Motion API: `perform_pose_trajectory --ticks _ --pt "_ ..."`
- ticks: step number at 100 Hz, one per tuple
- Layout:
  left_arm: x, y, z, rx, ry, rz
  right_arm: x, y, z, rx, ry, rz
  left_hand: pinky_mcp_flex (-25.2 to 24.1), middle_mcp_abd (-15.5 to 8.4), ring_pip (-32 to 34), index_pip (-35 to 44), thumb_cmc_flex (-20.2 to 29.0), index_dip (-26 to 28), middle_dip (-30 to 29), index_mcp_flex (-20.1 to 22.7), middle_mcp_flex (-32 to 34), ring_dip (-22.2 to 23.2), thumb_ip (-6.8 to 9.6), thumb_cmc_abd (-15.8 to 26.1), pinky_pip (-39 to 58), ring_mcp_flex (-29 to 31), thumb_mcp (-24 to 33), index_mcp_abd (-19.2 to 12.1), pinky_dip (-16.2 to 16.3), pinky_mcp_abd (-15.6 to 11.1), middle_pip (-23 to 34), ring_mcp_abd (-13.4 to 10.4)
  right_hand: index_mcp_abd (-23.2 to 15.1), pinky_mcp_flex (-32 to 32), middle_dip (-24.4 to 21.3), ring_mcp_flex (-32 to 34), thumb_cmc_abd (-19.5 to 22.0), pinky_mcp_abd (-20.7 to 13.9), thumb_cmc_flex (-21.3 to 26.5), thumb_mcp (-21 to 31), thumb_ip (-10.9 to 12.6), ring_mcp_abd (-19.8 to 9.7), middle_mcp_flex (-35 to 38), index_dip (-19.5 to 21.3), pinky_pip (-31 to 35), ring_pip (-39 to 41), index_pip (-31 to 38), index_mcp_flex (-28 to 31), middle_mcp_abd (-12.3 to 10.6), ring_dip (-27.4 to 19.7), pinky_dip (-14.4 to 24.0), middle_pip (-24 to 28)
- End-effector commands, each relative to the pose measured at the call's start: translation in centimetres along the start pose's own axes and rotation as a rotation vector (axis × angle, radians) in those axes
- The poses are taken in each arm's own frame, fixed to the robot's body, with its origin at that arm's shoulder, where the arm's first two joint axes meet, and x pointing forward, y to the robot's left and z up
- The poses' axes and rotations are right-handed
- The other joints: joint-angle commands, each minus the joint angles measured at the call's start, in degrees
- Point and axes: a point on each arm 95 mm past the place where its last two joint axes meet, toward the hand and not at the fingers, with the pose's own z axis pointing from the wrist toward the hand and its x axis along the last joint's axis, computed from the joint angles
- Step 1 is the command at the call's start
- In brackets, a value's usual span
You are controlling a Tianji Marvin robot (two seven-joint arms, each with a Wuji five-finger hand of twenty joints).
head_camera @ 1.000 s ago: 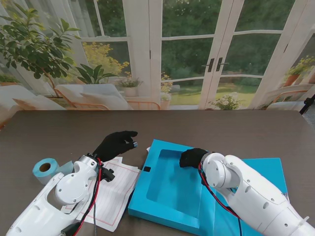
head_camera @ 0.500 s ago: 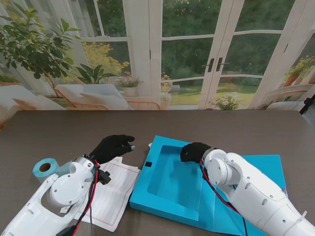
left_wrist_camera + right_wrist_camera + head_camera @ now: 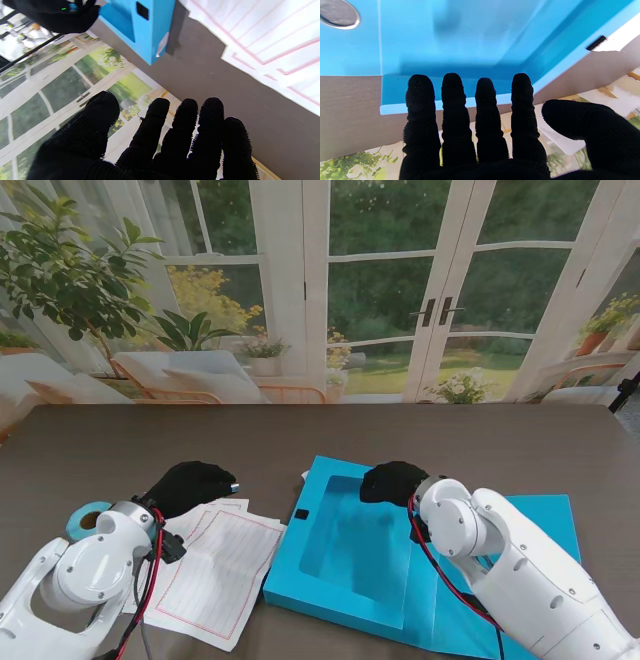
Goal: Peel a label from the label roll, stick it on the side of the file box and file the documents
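Lower left of the stand view, my left hand hovers spread and empty over the far edge of the documents; their long axis runs toward me; the label roll sits just left, half hidden; mid-frame my right hand, fingers straight, together, holding nothing, hovers over the file box far rim
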Motion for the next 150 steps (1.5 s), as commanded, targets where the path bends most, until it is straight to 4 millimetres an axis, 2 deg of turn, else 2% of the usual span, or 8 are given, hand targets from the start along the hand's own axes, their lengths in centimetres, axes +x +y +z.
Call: perform_pose_trajectory --ticks 1,13,25,61,103,109,122,150 --pt "-0.6 -0.4 -0.7 -0.021 -0.038 0.041 1.2 -0.2 -0.7 -0.009 0.040 0.009 2.7 0.3 3.7 1.0 -1.3 0.5 2.3 1.9 1.6 2.3 1.25 1.6 4.7 2.1 -0.8 -1.4 2.4 -1.1 1.5 3.0 -0.5 -19.7 0.2 1.8 -1.2 0.8 -1.5 0.6 -1.6 0.4 1.5 0.2 1.0 0.7 0.2 1.4 1.0 0.7 0.1 -0.2" --pt "-1.3 -1.2 -1.5 -0.054 -0.111 0.088 2.2 0.1 -1.9 -0.048 0.073 0.049 7.9 -0.1 9.1 2.1 -2.1 0.7 6.8 4.8 3.0 4.5 1.11 1.4 8.5 4.4 -1.1 -1.5 7.4 -1.4 4.8 2.0 0.4 -19.7 0.4 2.2 -1.2 1.0 -1.5 0.6 -1.6 0.7 2.0 0.2 1.0 0.9 -0.1 1.4 1.4 1.1 0.1 -0.5" --pt "-2.0 -1.7 -2.1 -0.086 -0.192 0.113 3.2 0.2 -3.0 -0.082 0.105 0.104 10.5 -0.2 11.3 1.6 -2.4 0.2 7.8 4.7 2.8 5.3 1.05 1.6 10.6 4.7 -1.2 -1.4 9.7 -2.2 5.9 1.4 1.1 -19.9 0.6 2.2 -1.3 1.2 -1.3 0.7 -1.5 1.3 2.2 0.2 0.9 1.0 -0.4 1.2 2.0 1.3 0.1 -0.8" --pt "-4.2 -1.1 -2.5 -0.142 -0.333 0.108 5.7 0.5 -6.0 -0.187 0.184 0.256 0.5 -0.9 -0.3 -1.2 -3.1 -1.4 2.5 0.6 -6.2 0.8 1.31 2.7 4.8 -6.7 -5.9 -3.2 9.0 -7.4 4.8 0.2 3.4 -21.0 1.0 1.4 -1.0 2.0 -1.5 0.6 -1.6 2.1 1.8 0.0 0.2 0.6 -0.9 -1.0 3.0 1.7 0.3 -1.7" --pt "-5.0 0.1 -1.7 -0.189 -0.407 0.061 6.0 0.4 -7.0 -0.209 0.201 0.323 3.9 -0.4 8.5 -2.0 -3.5 -2.4 8.4 0.1 -9.3 6.3 1.90 4.8 8.7 -6.1 -11.7 -2.9 13.0 -10.2 13.0 -1.0 3.4 -22.0 1.0 0.1 -0.3 2.4 -2.2 0.1 -1.7 2.8 0.1 -0.8 -0.8 0.1 -2.3 -3.1 3.9 1.8 0.7 -2.6" --pt "-5.2 0.3 -1.6 -0.194 -0.411 0.053 5.8 0.4 -7.0 -0.209 0.208 0.316 3.8 -0.5 8.7 -2.5 -3.6 -2.8 8.6 -0.5 -9.5 6.3 1.91 4.9 8.7 -6.1 -12.1 -3.0 13.2 -10.3 13.3 -1.0 2.4 -22.9 1.0 -1.7 1.1 2.2 -4.5 -0.9 -2.9 2.5 -2.4 -1.4 -1.5 -0.6 -3.5 -6.2 3.5 1.7 0.9 -3.1" --pt "-5.6 0.7 -1.5 -0.210 -0.424 0.024 5.4 0.3 -6.9 -0.197 0.225 0.285 2.9 -0.3 8.6 -3.1 -4.4 -3.4 8.7 -0.9 -10.2 6.3 1.84 6.1 8.3 -6.8 -13.5 -2.9 13.5 -10.6 13.7 -1.0 0.6 -25.9 0.8 -8.3 5.4 1.2 -14.3 0.1 -10.5 1.3 -10.2 -2.7 -5.3 -2.0 -4.9 -13.5 1.8 1.6 3.4 -2.9" --pt "-6.4 1.2 -1.4 -0.242 -0.467 0.002 4.8 -0.6 -6.6 -0.153 0.224 0.294 3.5 -0.2 9.2 -3.6 -4.4 -4.2 9.3 -1.5 -10.8 6.6 2.06 7.8 8.5 -6.6 -16.8 -2.3 14.4 -11.0 14.6 -1.2 0.4 -26.9 0.9 -10.1 7.2 0.9 -15.4 0.2 -11.7 0.9 -12.4 -2.8 -6.9 -1.6 -4.7 -15.3 1.8 1.8 4.2 -2.0"
